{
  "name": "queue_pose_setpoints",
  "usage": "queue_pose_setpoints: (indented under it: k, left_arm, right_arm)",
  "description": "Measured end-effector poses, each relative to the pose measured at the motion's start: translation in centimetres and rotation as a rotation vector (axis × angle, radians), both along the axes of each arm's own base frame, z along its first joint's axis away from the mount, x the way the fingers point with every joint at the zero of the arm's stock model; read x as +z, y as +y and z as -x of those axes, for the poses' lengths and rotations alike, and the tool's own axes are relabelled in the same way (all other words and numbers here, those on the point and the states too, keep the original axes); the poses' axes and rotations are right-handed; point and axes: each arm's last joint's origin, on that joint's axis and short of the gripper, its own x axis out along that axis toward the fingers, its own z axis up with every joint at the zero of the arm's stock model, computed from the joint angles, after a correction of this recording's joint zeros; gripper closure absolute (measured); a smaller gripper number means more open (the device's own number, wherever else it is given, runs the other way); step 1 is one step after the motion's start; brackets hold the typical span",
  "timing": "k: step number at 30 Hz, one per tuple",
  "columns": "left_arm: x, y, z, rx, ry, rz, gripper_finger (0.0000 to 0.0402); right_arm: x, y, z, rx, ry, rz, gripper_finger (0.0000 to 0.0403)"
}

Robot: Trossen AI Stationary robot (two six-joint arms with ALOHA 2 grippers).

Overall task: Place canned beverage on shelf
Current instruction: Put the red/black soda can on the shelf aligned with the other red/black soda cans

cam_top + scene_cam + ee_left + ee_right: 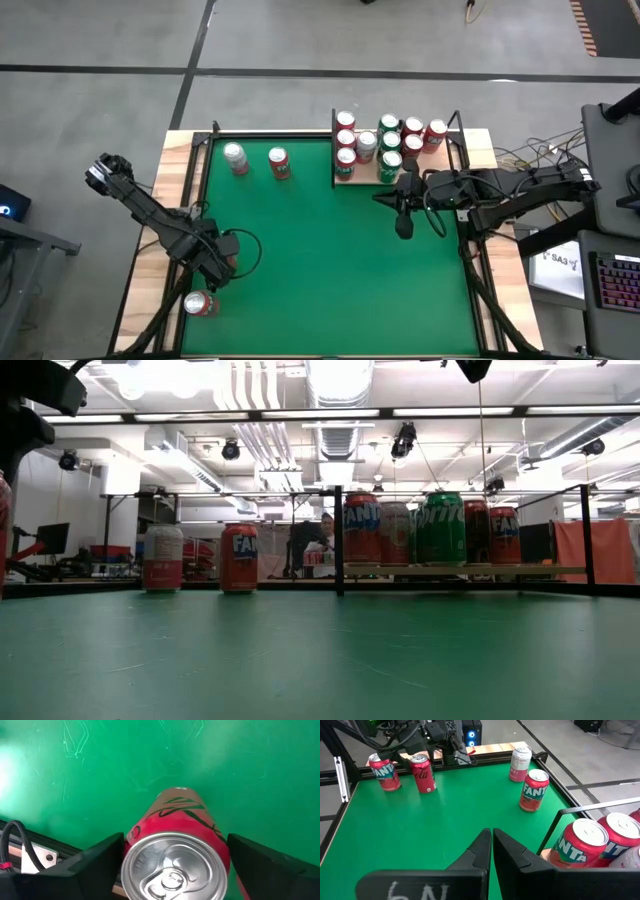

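- The high view takes in the whole green felt tabletop (340, 260): the left tool (207, 290) sits at the near left corner over a red can (200, 304), and the right tool (403, 222) hangs just in front of the shelf (345, 178) at the far right.
- The left wrist view alone shows the grasp closely: its two dark fingers (95, 865) stand wide on either side of the red can (175, 855). I cannot tell if they touch it. The can shows a silver lid with a pull tab and dark script on its red side.
- The right wrist view shows its fingers (480, 851) pressed together with only a thin slit between them, holding nothing.
- The shelf is a flat pale wooden board edged by thin black rods, crowded with upright red and green cans.
- The low view shows those cans in a row behind a black post, among them a green can (441, 528).
- Two more cans stand on the felt at the far left: a pale can (235, 158) and a red Fanta can (279, 163).
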Motion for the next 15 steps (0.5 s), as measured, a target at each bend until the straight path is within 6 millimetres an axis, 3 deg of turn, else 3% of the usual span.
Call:
queue_pose_setpoints:
  k: [5,10,15]
  left_arm:
    - [0.0,0.0,0.0,0.0,0.0,0.002,0.0121]
    - [0.3,-0.2,-0.1,0.002,0.004,0.025,0.0122]
    - [1.9,-0.5,-0.6,0.006,-0.036,0.055,0.0122]
  right_arm:
    - [0.0,0.0,0.0,0.0,0.001,0.001,0.0394]
    - [0.0,0.0,0.0,0.0,0.001,0.001,0.0394]
    - [-0.1,0.0,0.0,0.001,0.005,0.002,0.0394]
